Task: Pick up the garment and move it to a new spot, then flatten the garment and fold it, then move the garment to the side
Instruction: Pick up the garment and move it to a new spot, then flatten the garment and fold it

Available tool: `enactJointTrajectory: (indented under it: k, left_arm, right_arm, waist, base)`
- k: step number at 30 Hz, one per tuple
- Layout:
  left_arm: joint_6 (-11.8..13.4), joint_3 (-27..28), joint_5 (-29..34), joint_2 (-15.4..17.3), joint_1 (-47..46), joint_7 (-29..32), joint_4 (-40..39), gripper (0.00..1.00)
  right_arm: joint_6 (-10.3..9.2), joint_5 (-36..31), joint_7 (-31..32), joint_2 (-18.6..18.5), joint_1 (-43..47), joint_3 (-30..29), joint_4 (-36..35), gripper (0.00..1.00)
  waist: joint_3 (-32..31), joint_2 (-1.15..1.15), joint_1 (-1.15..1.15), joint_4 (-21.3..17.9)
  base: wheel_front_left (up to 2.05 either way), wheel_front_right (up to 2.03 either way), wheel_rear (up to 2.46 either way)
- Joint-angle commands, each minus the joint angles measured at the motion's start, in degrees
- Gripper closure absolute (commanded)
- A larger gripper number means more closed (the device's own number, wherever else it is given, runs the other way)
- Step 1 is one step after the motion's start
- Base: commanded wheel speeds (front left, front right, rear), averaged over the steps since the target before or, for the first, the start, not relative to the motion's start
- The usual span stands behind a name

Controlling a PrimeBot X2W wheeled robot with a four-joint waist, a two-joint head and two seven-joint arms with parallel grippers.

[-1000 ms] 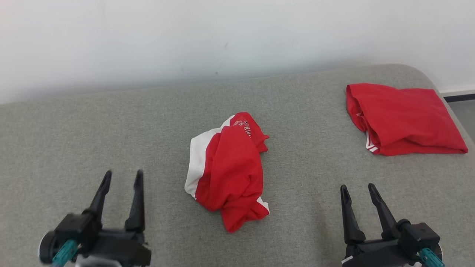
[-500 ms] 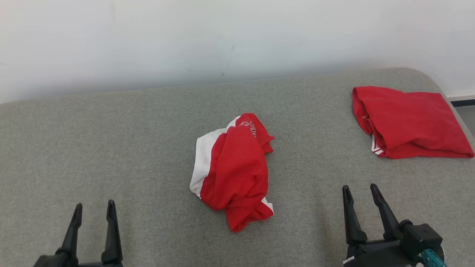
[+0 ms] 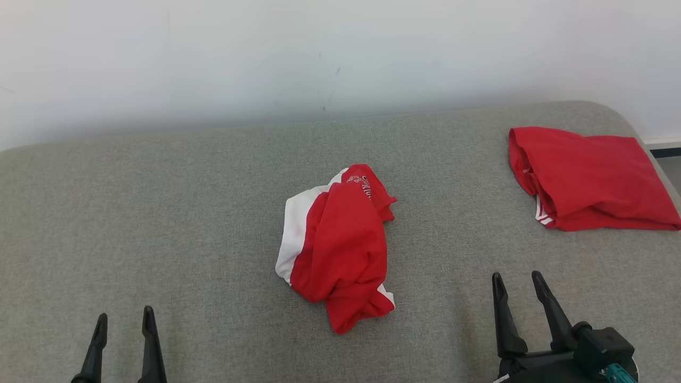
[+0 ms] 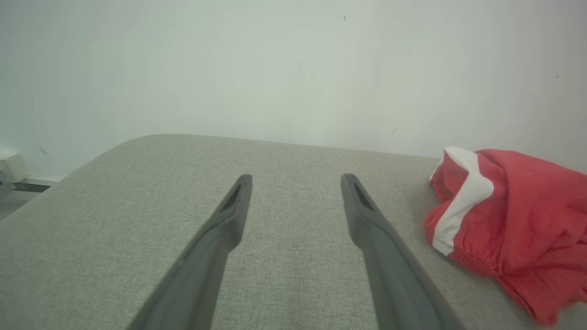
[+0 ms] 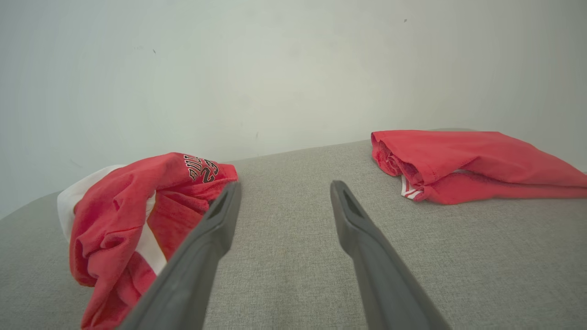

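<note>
A crumpled red garment (image 3: 340, 250) with a white side stripe lies bunched at the middle of the grey surface (image 3: 186, 213). The left wrist view has this garment (image 4: 509, 224) at the right; in the right wrist view the garment (image 5: 133, 220) lies at the left, printed lettering on top. My left gripper (image 3: 124, 318) is low at the front left, open and empty, well apart from the cloth. My right gripper (image 3: 515, 277) stands open and empty at the front right. Both wrist views show bare fabric surface between the fingers (image 4: 229, 215) (image 5: 353, 220).
A second red garment (image 3: 590, 178), folded flat, lies at the back right near the surface's rounded corner; it is also the folded garment (image 5: 458, 165) in the right wrist view. A pale wall (image 3: 319, 53) rises behind the surface. Bare grey surface spreads to the left.
My left gripper has drawn back toward the front edge and sits lower in the head view. The head camera has shifted slightly. The right gripper and both garments have stayed put.
</note>
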Motion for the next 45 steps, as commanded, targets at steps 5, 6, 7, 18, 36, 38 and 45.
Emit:
enactJointTrajectory:
  k: [5,6,7,18,36,38,45]
  left_arm:
    - [-0.49,0.69,0.52,-0.52,0.96,-0.14,0.14,0.0]
    - [-0.44,0.65,0.63,-0.55,1.15,-0.14,0.2,0.0]
    - [-0.49,0.66,0.62,-0.52,1.32,-0.14,0.17,0.0]
    - [-0.89,-0.49,-0.45,-0.54,1.98,-0.15,0.65,0.0]
    - [-0.85,-0.87,-0.37,-0.55,2.08,-0.15,-0.27,0.0]
    - [-0.86,-0.85,-0.4,-0.55,2.14,-0.15,-0.33,0.0]
    - [-0.87,-0.91,-0.42,-0.55,2.08,-0.15,-0.55,0.0]
  right_arm:
    - [-0.15,-0.01,-0.01,0.08,0.91,0.31,0.21,0.0]
    - [-0.15,-0.04,-0.01,0.07,0.97,0.38,0.27,0.0]
    - [-0.16,-0.04,-0.01,0.07,1.0,0.49,0.37,0.0]
    - [-0.16,-0.27,-0.01,0.07,1.32,0.55,0.72,0.0]
    - [-0.15,-0.15,-0.01,0.08,1.36,0.73,0.91,0.0]
    - [-0.15,-0.17,-0.01,0.08,1.38,0.73,0.93,0.0]
    - [-0.16,-0.29,-0.01,0.08,1.34,0.64,0.89,0.0]
  waist:
    - [-0.31,0.0,0.0,-0.07]
    - [-0.36,0.0,0.0,-0.11]
    - [-0.43,0.0,0.0,-0.2]
    - [-0.9,0.0,0.0,0.06]
    - [-0.91,0.0,0.0,0.46]
    - [-0.9,0.0,0.0,0.43]
    - [-0.79,0.0,0.0,0.43]
  base:
    - [0.0,0.0,0.0]
    - [0.0,0.0,0.0]
    - [0.0,0.0,0.0]
    - [0.0,0.0,0.0]
    - [0.0,0.0,0.0]
    - [0.0,0.0,0.0]
    - [0.0,0.0,0.0]
